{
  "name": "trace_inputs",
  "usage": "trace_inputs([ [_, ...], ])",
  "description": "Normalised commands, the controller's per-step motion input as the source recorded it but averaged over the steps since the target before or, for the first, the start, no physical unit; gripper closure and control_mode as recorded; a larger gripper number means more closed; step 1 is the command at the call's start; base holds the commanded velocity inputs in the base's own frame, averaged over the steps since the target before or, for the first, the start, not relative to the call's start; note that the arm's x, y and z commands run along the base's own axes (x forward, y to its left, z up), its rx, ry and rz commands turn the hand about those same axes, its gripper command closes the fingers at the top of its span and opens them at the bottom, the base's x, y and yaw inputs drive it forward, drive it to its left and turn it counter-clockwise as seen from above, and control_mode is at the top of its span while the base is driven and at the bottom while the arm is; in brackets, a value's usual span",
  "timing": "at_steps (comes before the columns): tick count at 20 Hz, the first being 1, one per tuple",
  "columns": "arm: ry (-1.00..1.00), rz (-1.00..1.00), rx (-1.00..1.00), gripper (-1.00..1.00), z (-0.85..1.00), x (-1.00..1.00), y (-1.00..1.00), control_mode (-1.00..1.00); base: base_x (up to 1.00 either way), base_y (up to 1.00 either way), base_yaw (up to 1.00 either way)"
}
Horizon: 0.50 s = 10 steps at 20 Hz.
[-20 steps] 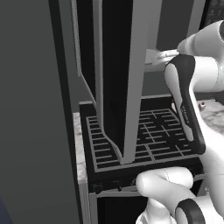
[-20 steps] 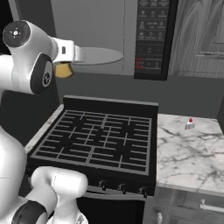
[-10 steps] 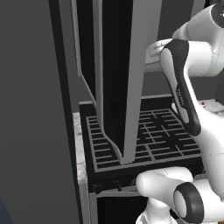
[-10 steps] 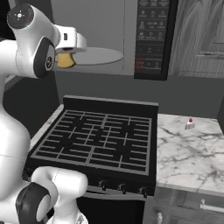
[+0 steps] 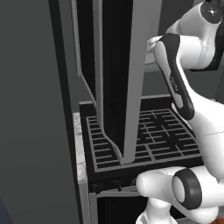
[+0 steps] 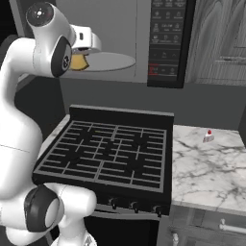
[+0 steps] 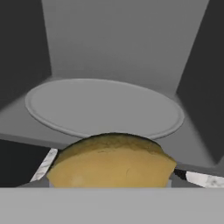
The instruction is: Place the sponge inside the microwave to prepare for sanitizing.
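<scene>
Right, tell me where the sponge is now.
The sponge is held in the gripper at the microwave's open mouth, just short of the turntable, above the stove's left rear.

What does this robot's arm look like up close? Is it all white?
Mostly white: the arm is made of smooth, rounded, glossy shells. Its joints are dark grey or black rings and round caps, and one long link has a black side panel with faint lettering. No loose cables show. The pincer end is a small white block.

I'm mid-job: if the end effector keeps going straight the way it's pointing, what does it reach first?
Probably the turntable in the open microwave, likely before the cavity's back wall. The end effector holds the sponge at the cavity mouth; nothing lies between, though depth is unclear.
</scene>
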Motion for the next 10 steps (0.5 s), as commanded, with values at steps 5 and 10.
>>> trace_inputs([
  [5,0.04,0.0,0.0,1.0,-0.13,0.37,0.0,-1.0,0.0,0.0,0.0],
  [10,0.03,0.0,0.0,1.0,-0.16,0.35,0.0,-1.0,0.0,0.0,0.0],
])
